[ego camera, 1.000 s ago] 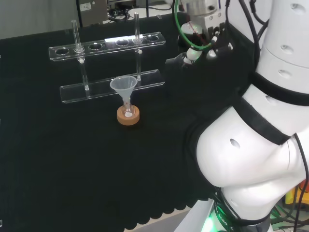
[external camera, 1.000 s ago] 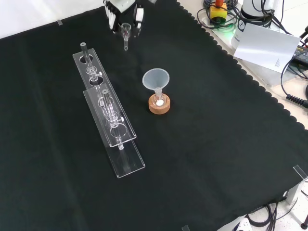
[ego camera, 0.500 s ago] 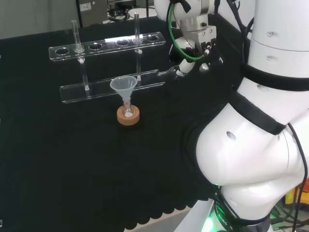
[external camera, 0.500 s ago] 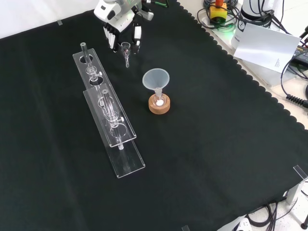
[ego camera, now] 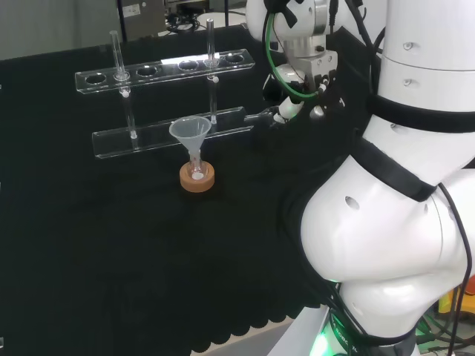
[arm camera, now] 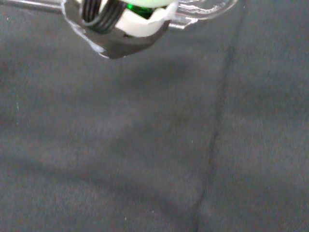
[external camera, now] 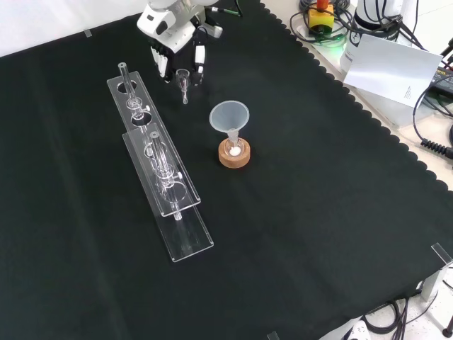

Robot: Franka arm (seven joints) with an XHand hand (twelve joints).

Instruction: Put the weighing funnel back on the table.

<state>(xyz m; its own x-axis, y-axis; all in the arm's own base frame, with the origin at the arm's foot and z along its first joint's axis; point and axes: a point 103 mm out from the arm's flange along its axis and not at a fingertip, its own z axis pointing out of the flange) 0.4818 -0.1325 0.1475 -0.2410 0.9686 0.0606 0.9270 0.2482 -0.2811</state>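
- In the front view, a long clear rack [external camera: 159, 177] lies on the left of the black cloth [external camera: 318, 234], with a few tubes [external camera: 153, 145] standing in it. Its far end is near the hand [external camera: 177, 55], so the set-down should stay to the right of it.
- Just right of the rack's far end, the weighing funnel [external camera: 183, 78] is held on its side in the hand with its stem pointing toward the front camera. The stem does not touch the cloth yet.
- The step in hand looks like the lowering. To do it well, bring the piece right down to bare cloth and keep it on its side until letting go. A small round glass piece dropped from any height would likely bounce or roll.
- Further right stands the funnel [external camera: 229, 115], its stem in a small flask [external camera: 232, 147] on a cork ring [external camera: 234, 156]. It is near the drop spot, so the hand should lift away upward and not sweep toward it.
- The hand has its fingers curled in and pinches the weighing funnel by its cup from two sides. It touches nothing else.
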